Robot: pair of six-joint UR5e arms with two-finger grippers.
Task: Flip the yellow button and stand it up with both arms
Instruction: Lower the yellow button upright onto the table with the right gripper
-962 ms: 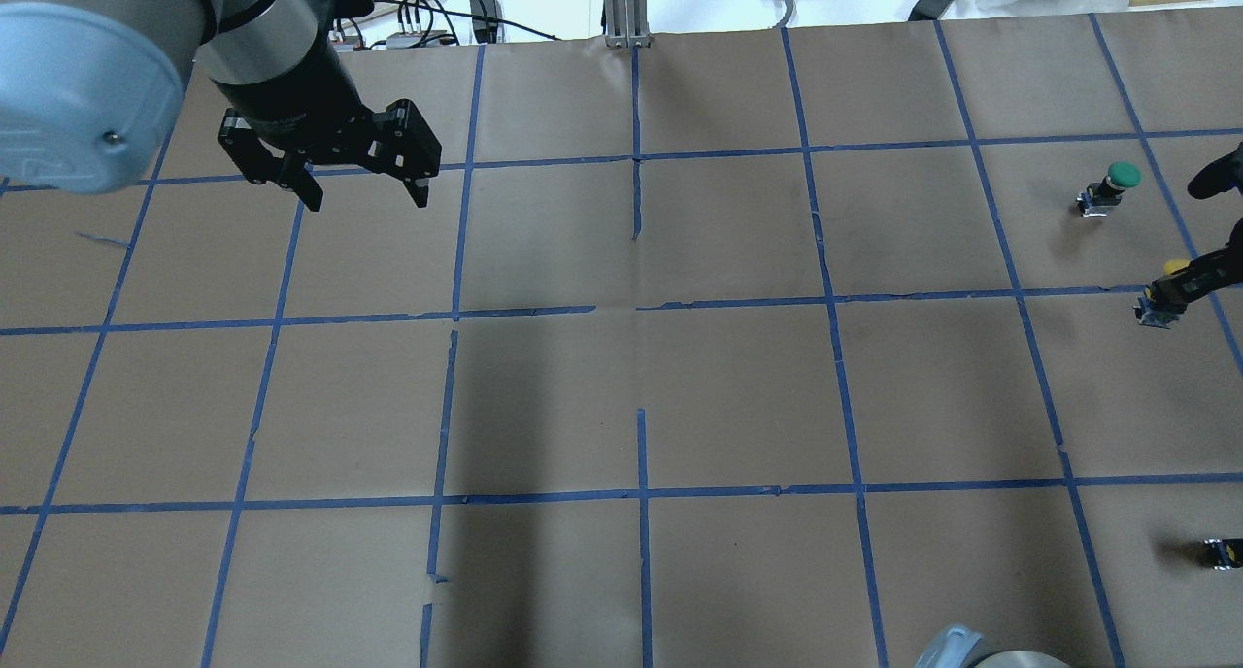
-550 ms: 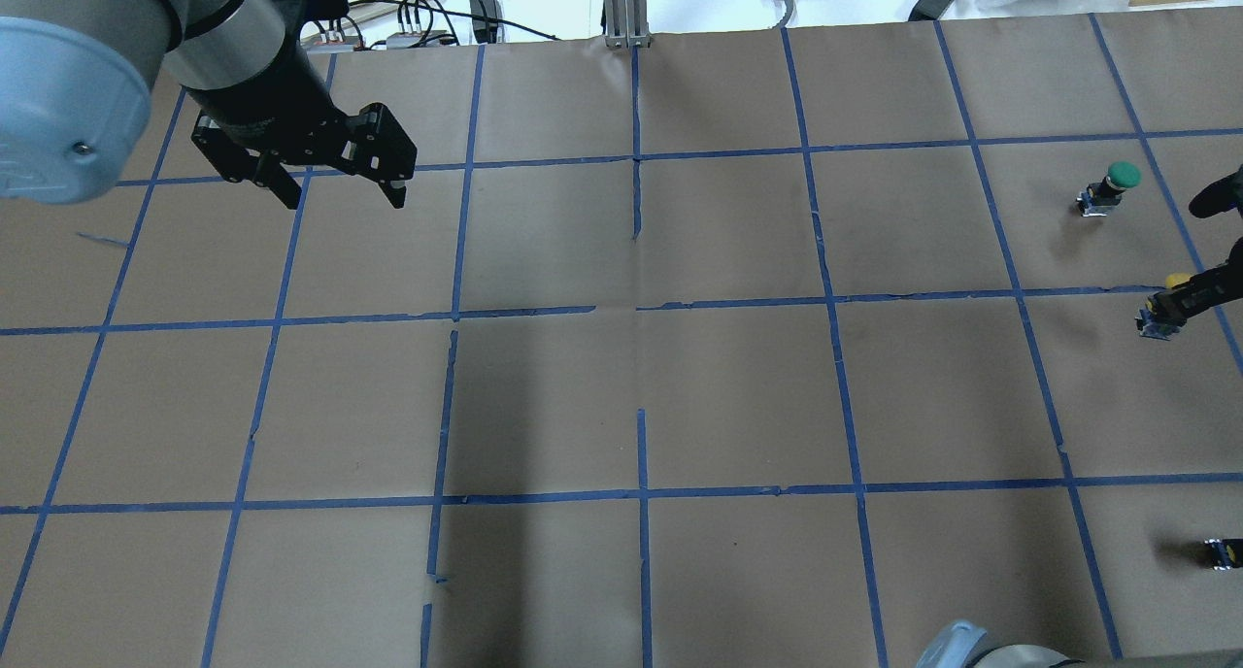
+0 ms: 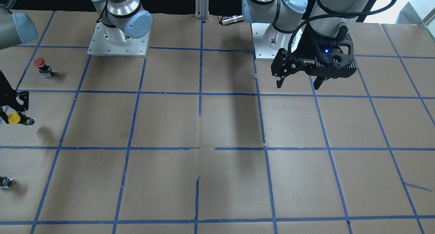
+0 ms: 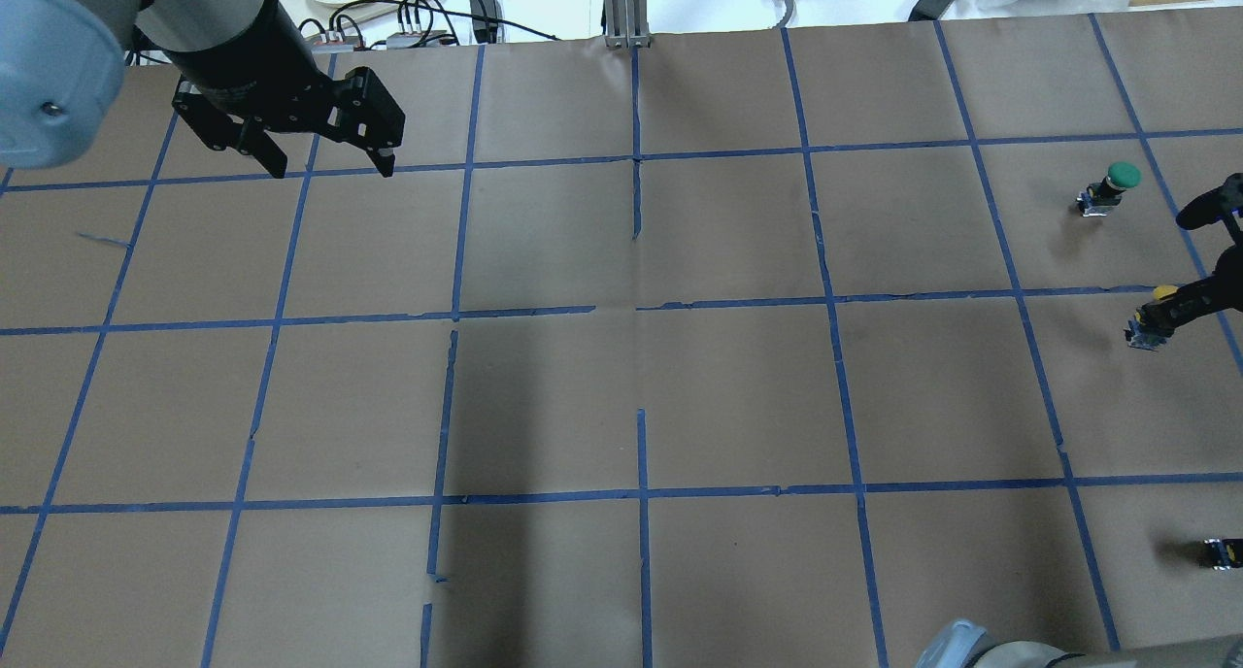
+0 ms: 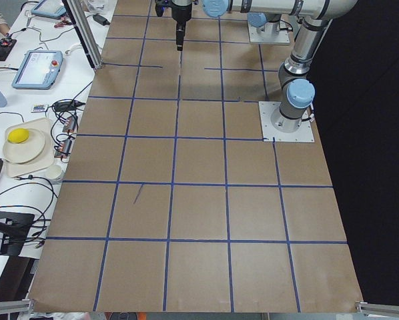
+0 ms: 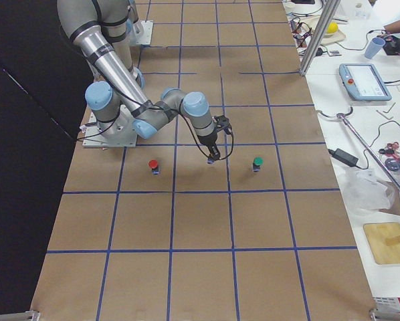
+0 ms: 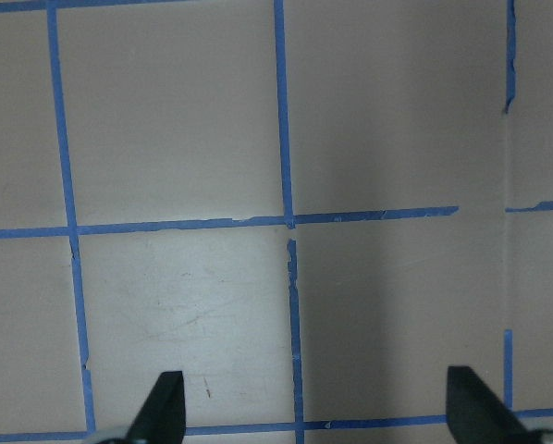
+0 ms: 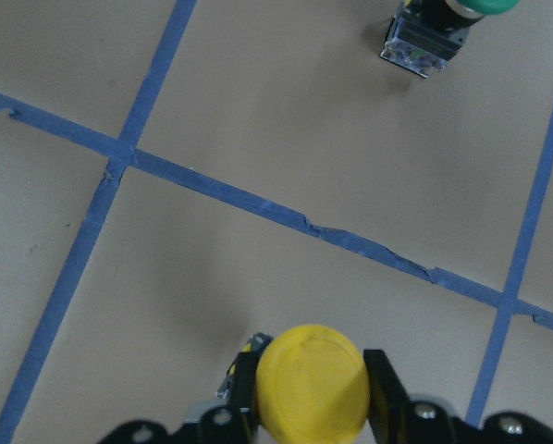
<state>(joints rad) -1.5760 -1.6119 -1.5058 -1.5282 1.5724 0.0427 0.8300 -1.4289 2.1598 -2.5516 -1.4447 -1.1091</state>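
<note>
A green button (image 4: 1117, 184) stands beyond and a red button (image 3: 41, 66) nearer my base, both apart from my right gripper (image 8: 312, 396), which clamps the yellow button (image 8: 313, 388) between those two. My left gripper (image 4: 332, 170) gapes empty, far left.

Cropped and hidden
We find the right gripper (image 4: 1168, 310) cut off at the overhead edge, the yellow button (image 8: 313, 388) with its body mostly hidden under the cap, and the small switch block (image 3: 4, 182) partly cropped

table (image 4: 738, 406) — brown paper, blue tape grid (image 4: 641, 493) | white bench (image 6: 387, 127), cables (image 4: 427, 8)
</note>
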